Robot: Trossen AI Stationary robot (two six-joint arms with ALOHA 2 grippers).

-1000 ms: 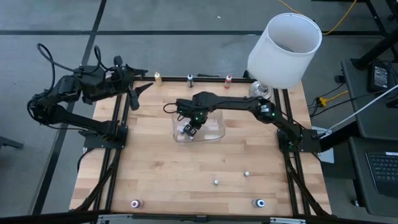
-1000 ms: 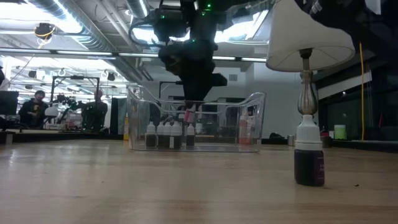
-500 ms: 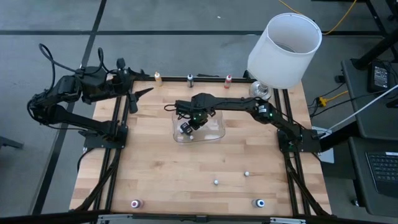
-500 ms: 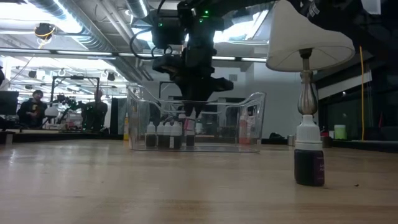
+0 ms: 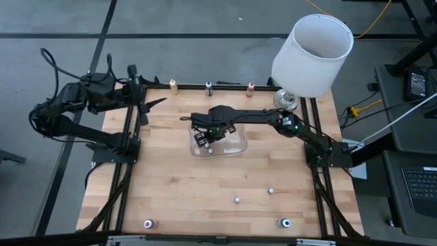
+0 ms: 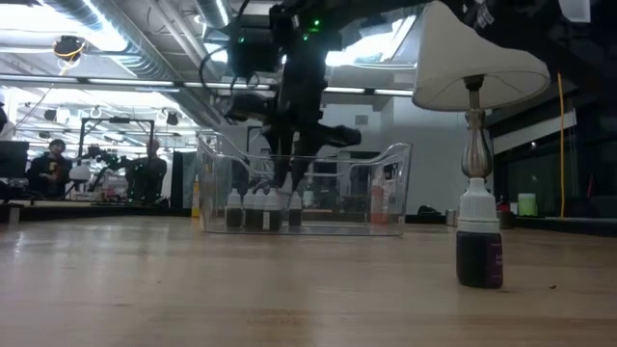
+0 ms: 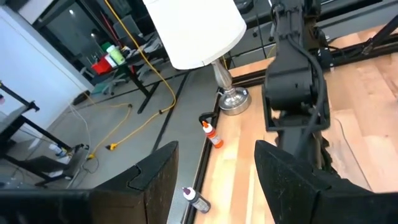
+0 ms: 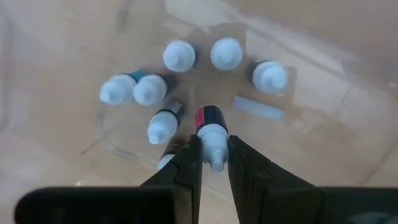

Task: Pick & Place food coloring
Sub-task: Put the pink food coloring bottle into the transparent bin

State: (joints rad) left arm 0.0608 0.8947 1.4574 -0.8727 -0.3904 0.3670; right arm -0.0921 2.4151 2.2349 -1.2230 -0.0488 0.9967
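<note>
The right gripper (image 5: 203, 140) hangs over the clear bin (image 5: 235, 145) near the middle of the high view, its arm reaching in from the right side of the frame. In the right wrist view its fingers (image 8: 186, 167) pinch a red bottle (image 8: 210, 127) by the pale cap, bottle pointing down toward the bin floor. Below it, seven more capped bottles (image 8: 179, 55) stand or lean in a loose cluster inside the bin, one showing a blue body; their other colours are hard to tell from above. In the low view the gripper (image 6: 286, 173) sits just above the row of bottles (image 6: 253, 207) in the left half of the bin (image 6: 386, 193). The left gripper (image 5: 151, 102) waits at the upper left of the high view, by the table's (image 5: 177, 198) far left corner, fingers spread apart with nothing between them. Along the top edge of the table stand three bottles: a yellow-orange one (image 5: 173, 85), a dark one (image 5: 209, 87) and a red one (image 5: 251, 88). At the bottom edge are a pink bottle (image 5: 148, 223) and a blue bottle (image 5: 285, 223). A white lamp (image 5: 313, 55) stands at the upper right corner.
</note>
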